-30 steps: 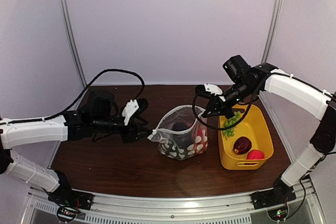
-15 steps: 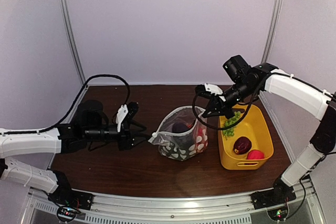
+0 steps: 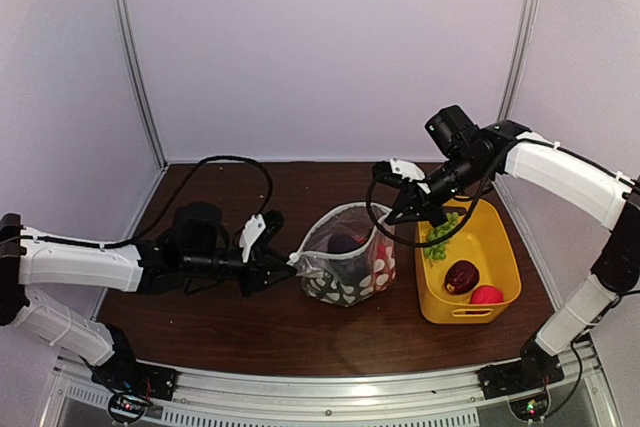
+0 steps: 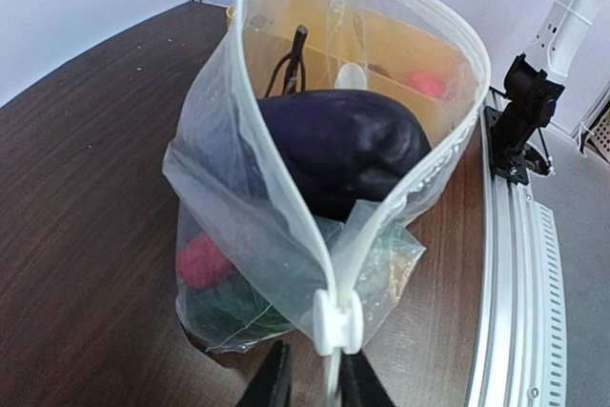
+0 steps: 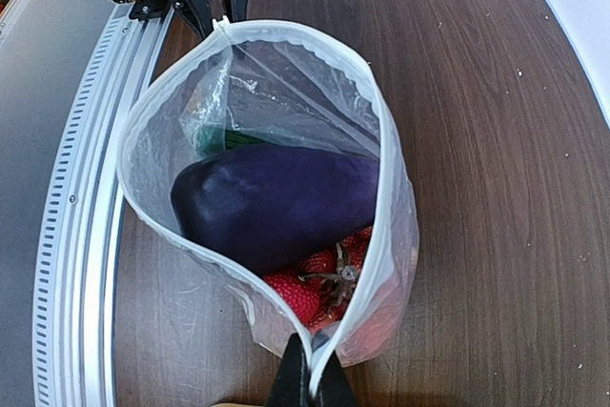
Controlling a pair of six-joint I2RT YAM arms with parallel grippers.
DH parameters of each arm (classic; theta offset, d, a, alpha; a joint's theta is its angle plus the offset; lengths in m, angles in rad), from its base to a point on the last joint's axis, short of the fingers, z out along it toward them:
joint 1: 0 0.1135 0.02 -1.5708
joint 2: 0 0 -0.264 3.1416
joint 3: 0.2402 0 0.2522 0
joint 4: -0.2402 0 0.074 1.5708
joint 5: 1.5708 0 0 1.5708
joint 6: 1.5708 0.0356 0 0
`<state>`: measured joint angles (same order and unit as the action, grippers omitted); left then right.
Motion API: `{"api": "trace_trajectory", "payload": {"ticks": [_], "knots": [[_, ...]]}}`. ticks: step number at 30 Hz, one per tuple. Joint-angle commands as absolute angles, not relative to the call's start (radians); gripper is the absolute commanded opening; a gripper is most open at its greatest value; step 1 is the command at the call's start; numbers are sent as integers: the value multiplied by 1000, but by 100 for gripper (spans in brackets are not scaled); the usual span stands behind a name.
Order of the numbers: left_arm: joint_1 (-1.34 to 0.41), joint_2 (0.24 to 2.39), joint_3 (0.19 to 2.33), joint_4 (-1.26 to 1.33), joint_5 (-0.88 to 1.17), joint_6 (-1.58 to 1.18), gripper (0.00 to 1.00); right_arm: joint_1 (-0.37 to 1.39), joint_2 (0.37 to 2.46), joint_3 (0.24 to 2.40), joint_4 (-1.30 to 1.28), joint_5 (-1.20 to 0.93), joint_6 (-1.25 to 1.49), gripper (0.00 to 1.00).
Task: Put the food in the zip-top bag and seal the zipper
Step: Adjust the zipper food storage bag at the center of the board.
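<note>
Clear bag (image 5: 389,235) in right claw (image 5: 310,361) (pinched)

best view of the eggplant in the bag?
Right wrist: the eggplant lies whole in view through the open zip-top bag mouth. Left wrist shows it partly behind film; top external, only a dark patch.

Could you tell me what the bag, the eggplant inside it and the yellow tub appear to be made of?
The zip-top bag looks like thin, clear plastic film: it creases and shows its contents. The eggplant seems moulded plastic or rubber, dark purple with a soft sheen. The yellow tub appears rigid, smooth plastic with even walls.
</note>
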<state>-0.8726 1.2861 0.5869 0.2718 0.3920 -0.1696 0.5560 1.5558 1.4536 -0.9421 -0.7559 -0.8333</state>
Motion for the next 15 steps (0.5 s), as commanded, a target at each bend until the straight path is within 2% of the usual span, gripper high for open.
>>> {"api": "trace_trajectory", "payload": {"ticks": [1, 4, 9, 15], "knots": [[-877, 1303, 606, 321, 410, -165, 11, 554, 1519, 1440, -933, -758, -816, 0], [-877, 1283, 643, 255, 384, -154, 0, 550, 1521, 1441, -925, -751, -804, 0], [-880, 1215, 805, -64, 306, -132, 0, 510, 1539, 1488, -978, -741, -827, 0], [-922, 1264, 1055, -464, 238, -41, 0, 485, 1571, 1585, -1109, -802, -920, 0]]}}
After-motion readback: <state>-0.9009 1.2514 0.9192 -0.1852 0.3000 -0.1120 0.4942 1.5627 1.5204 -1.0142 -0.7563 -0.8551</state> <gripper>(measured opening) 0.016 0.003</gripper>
